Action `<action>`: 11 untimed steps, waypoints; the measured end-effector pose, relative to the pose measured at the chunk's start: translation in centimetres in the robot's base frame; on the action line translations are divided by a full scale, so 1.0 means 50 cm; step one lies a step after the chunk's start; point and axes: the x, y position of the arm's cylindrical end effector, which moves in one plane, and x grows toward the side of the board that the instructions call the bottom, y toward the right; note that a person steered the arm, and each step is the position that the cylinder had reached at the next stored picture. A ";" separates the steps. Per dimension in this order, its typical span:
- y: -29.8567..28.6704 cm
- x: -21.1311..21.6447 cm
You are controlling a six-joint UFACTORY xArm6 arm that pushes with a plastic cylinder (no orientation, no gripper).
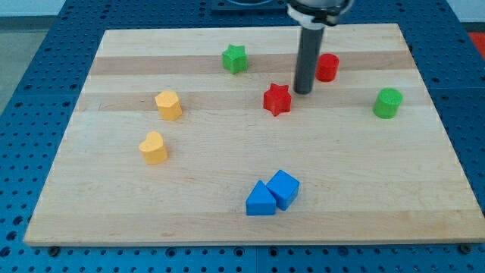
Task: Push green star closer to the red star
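The green star (pixel 235 58) lies near the view's top, left of centre, on the wooden board (pixel 114 197). The red star (pixel 277 99) lies below and to its right, about a block's width apart from it. My tip (pixel 304 92) stands just right of the red star and slightly above it, between the red star and a red cylinder (pixel 326 67). The tip touches neither star as far as I can tell. It is well to the right of the green star.
A green cylinder (pixel 387 103) is at the view's right. Two orange blocks (pixel 168 105) (pixel 154 148) are at the left. A blue triangle (pixel 260 200) and a blue cube (pixel 284 188) touch each other near the bottom centre.
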 end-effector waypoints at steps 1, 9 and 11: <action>-0.074 -0.014; -0.167 -0.164; -0.114 -0.104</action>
